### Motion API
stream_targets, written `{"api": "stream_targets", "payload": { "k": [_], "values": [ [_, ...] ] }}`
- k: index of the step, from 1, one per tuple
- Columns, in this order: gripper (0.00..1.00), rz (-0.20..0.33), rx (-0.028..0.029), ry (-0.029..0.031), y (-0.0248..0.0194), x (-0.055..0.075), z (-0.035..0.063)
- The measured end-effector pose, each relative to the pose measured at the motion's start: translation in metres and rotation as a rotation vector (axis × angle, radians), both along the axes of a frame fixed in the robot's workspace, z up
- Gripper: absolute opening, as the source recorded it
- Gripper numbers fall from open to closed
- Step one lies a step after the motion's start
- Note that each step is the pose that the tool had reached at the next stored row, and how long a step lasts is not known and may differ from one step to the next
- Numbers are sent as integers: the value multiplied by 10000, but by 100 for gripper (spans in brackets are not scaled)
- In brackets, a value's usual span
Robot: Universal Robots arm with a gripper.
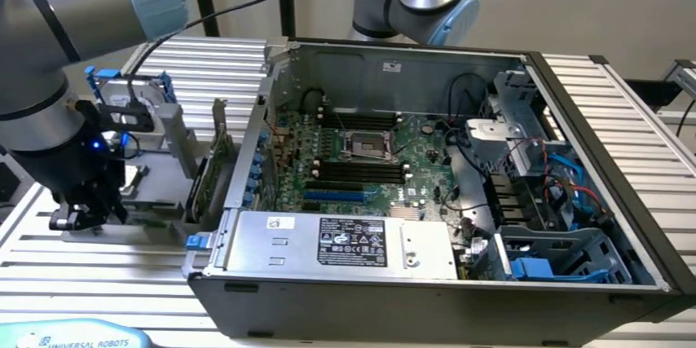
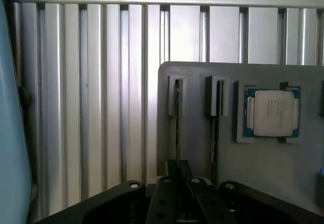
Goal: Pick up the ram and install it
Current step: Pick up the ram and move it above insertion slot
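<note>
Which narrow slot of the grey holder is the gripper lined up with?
The slot farther from the square silver processor chip; the gripper is at its end.

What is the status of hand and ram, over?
Hand shut on ram. Ram on edge in grey holder slot. Chip apart, not in the way.

Open computer case (image 1: pixel 435 303) sat on slatted metal table (image 2: pixel 96 97), power supply (image 1: pixel 337 240) inside its near wall, processor chip (image 2: pixel 273 113) lay in gray tray (image 2: pixel 263 168), green expansion card (image 1: pixel 221 148) stood beside case.
</note>
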State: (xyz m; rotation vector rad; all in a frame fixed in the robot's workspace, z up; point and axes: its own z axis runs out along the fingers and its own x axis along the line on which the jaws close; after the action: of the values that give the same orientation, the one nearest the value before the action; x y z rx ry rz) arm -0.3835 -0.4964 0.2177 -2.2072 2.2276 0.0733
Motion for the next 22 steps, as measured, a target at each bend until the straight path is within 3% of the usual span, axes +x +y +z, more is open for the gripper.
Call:
{"api": "stream_targets", "payload": {
  "k": [13, 22],
  "values": [
    [13, 7, -1, 25, 2, 49, 564],
    [13, 11, 0, 46, 7, 183, 974]
  ]
}}
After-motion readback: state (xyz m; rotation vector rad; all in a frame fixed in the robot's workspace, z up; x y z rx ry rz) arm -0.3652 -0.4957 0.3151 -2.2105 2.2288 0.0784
